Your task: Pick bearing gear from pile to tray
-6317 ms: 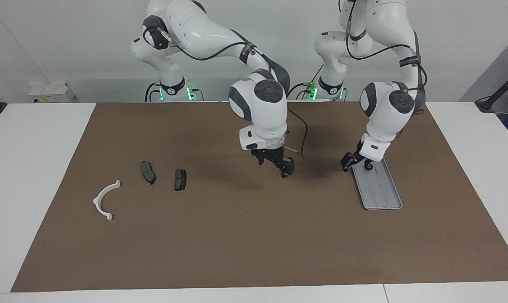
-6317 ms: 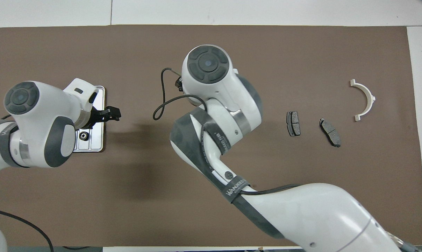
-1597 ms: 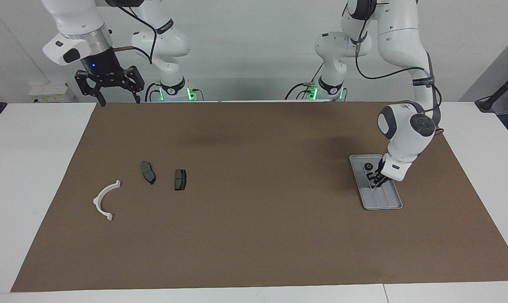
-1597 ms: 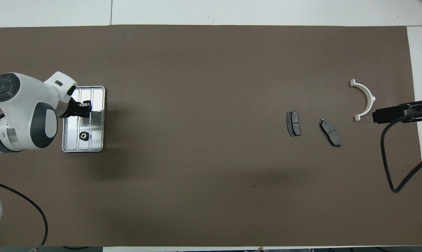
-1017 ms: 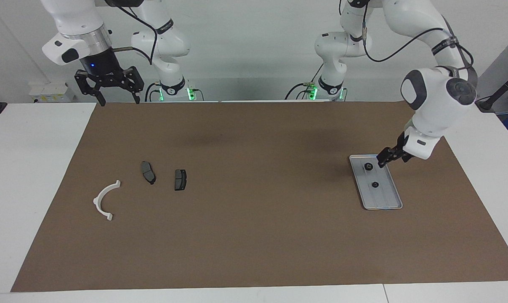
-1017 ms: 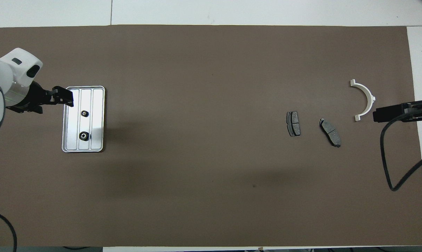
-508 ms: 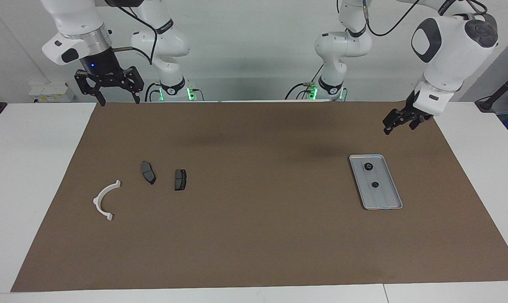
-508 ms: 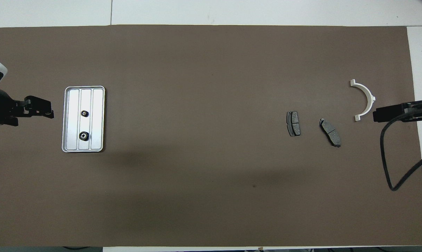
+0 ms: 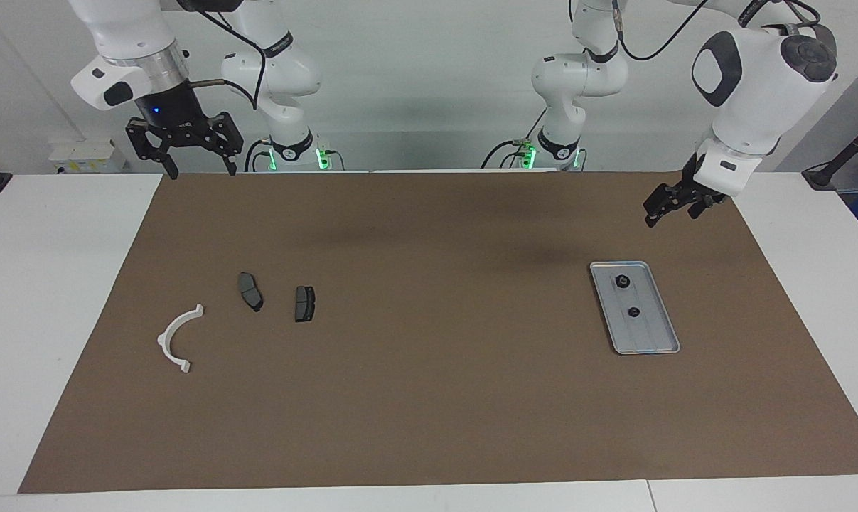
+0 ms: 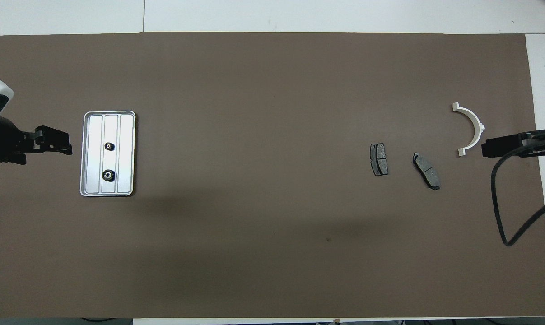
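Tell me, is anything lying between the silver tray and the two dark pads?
No. Between the tray and the nearer pad only bare brown mat shows, clearest in the overhead view. Both little gears sit in the tray.

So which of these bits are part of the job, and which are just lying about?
Part of the job:
- tray
- two gears lying in it

Just lying about:
- two brake pads
- white arc piece
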`<state>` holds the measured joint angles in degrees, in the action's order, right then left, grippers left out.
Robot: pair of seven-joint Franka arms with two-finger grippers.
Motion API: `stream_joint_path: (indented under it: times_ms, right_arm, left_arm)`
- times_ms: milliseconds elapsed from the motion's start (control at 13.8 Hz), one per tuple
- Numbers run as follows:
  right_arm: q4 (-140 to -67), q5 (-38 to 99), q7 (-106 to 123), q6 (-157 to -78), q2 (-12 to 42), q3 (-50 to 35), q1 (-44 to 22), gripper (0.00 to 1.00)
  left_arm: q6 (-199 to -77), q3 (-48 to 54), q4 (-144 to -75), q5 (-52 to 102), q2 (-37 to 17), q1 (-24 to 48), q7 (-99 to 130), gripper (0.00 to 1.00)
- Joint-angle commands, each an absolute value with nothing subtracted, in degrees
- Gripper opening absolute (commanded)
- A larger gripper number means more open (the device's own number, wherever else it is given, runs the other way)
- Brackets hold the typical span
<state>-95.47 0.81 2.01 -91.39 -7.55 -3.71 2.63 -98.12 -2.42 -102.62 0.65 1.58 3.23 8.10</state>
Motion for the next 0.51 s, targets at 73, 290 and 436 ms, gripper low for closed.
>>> stream_joint_path:
  times_ms: [73, 290, 436]
  right_arm:
    - [-95.01, 1.41, 1.32, -90.88, -7.29, -4.31, 3.60, 1.00]
    - [-95.01, 1.41, 1.41, -90.79, -7.29, -4.31, 3.60, 1.00]
    - [-95.10, 1.41, 1.32, -90.88, -7.38, -4.39, 3.52, 1.00]
  left_arm:
    - [-97.47, -2.29, -103.54, 0.35, 2.90, 2.72, 7.56, 1.00]
    - [-97.29, -2.11, -103.36, 0.35, 2.90, 2.64, 7.65, 1.00]
    - [-97.30, -2.11, -103.36, 0.35, 2.90, 2.46, 7.65, 1.00]
